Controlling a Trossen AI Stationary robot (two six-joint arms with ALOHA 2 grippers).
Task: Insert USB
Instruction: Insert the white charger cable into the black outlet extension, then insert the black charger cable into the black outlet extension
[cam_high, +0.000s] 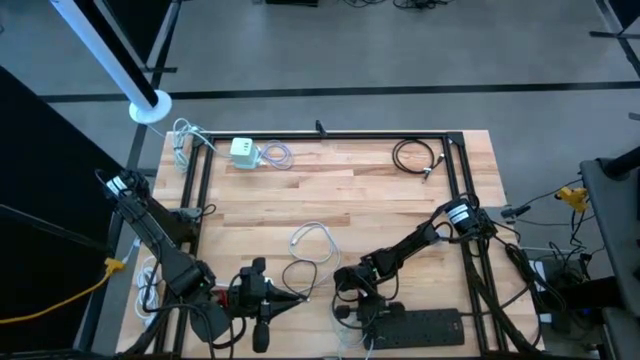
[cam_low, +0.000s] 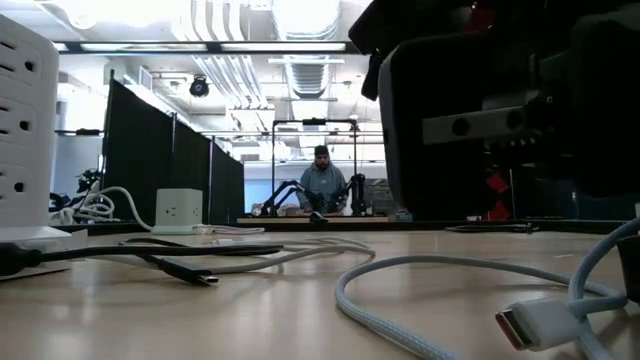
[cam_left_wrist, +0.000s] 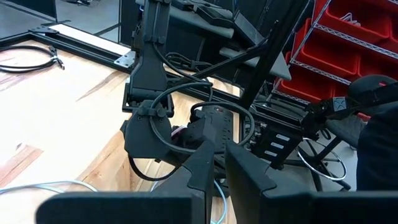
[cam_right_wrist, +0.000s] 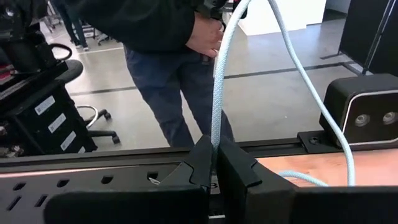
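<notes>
The right gripper (cam_right_wrist: 214, 163) is clamping the pale braided USB cable (cam_right_wrist: 216, 93) just above the black power strip (cam_high: 425, 325) at the wooden table's (cam_high: 350, 185) near edge. The left gripper (cam_left_wrist: 216, 163), fingers slightly apart and empty, is hovering nearby. A person (cam_right_wrist: 168, 56) is standing beyond the table.

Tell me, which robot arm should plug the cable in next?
Probably the right. The right gripper is shut on the pale braided cable, just above the black power strip. The left gripper holds nothing and waits further along the table's front edge.
</notes>
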